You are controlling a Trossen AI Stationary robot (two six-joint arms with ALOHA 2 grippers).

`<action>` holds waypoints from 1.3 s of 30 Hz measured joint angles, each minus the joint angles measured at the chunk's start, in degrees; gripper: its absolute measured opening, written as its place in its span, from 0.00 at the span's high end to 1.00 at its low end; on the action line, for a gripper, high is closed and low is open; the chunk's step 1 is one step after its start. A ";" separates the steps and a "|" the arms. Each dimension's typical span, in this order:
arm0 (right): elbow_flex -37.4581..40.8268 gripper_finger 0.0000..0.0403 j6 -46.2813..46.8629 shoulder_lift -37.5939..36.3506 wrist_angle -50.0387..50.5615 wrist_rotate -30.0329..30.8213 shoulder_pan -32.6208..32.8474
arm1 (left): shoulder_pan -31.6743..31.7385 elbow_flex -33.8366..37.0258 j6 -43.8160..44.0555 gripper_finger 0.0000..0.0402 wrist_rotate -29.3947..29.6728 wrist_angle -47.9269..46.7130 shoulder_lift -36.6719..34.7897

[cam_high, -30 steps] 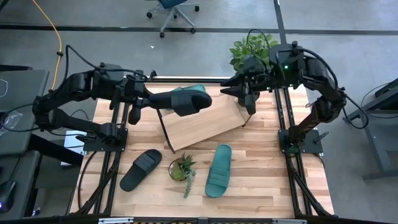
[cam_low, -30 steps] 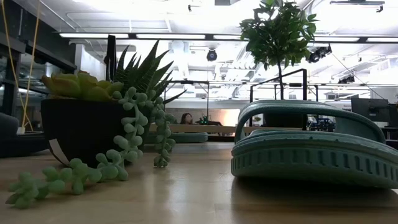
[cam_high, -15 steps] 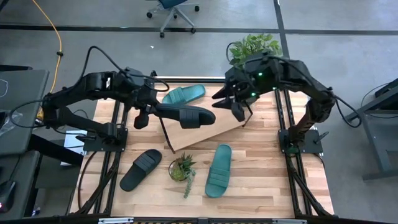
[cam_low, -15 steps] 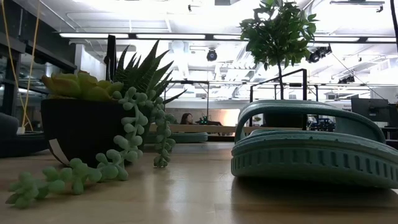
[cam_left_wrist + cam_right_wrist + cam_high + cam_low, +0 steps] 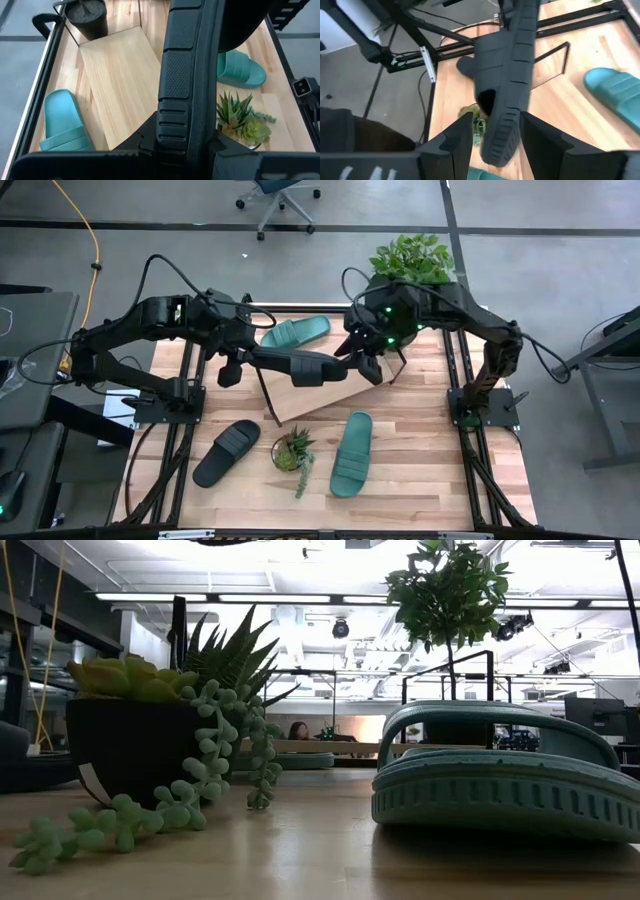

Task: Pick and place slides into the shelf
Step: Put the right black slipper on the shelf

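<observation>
Matt black ribbed slide, pale smooth wooden shelf

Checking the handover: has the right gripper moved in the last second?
Yes. The right gripper swung from the potted plant toward the black slide.

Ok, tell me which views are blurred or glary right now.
Right wrist view: the black slide is smeared by motion blur. Low view: ceiling lights blow out to white, the near teal slide and succulent pot stand dark against them. High view and left wrist view: evenly lit, sharp.
</observation>
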State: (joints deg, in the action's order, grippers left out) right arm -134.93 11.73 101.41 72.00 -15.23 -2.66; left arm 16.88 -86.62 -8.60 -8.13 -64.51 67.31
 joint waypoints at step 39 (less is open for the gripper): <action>0.00 0.42 1.95 5.32 3.35 3.19 -0.37 | 0.00 0.01 -0.61 0.86 0.90 -1.57 0.85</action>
State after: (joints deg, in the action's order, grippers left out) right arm -134.93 13.67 106.74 75.35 -12.04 -3.03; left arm 16.88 -86.61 -9.21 -7.22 -66.08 68.16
